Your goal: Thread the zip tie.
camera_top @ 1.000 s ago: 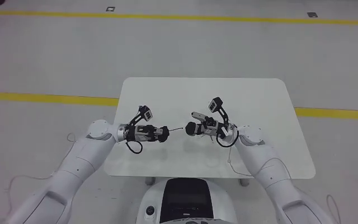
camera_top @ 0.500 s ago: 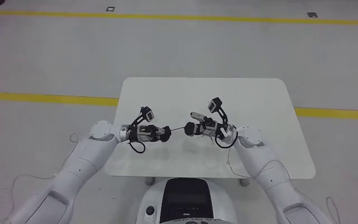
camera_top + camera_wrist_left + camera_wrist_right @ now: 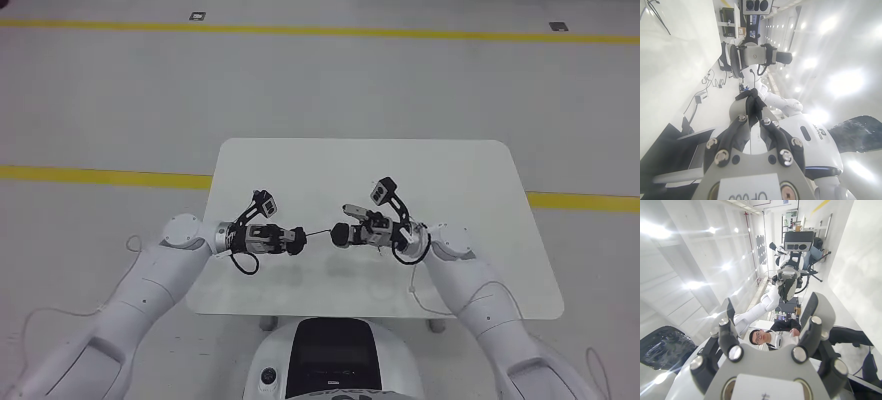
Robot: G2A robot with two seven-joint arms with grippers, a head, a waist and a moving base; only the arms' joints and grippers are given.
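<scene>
Seen from above, my left claw (image 3: pixel 298 239) and my right claw (image 3: pixel 336 234) face each other tip to tip over the worktop (image 3: pixel 450 170). They sit left of its middle, about midway between its far and near edges. The zip tie (image 3: pixel 315 233) shows there as a thin dark line across the gap between them, slightly tilted. From that view I cannot tell whether its free end touches my right claw.

My left wrist view shows the grip itself. My left fingers (image 3: pixel 737 108) are pinched tight on the tie. It runs as a fine black strand between the black linkage arms, then pokes out past the tips toward the right claw and ends in a small dark nub. Dark padding lines the pinch.

In my right wrist view the right claw is spread wide and holds nothing. Its two grey metal fingers (image 3: pixel 821 309) stand well apart, with ribbed black inner faces, hinged on black links with round silver pins. Far off between them, my left claw points straight back.

The worktop is smooth, matte white, with rounded corners.
</scene>
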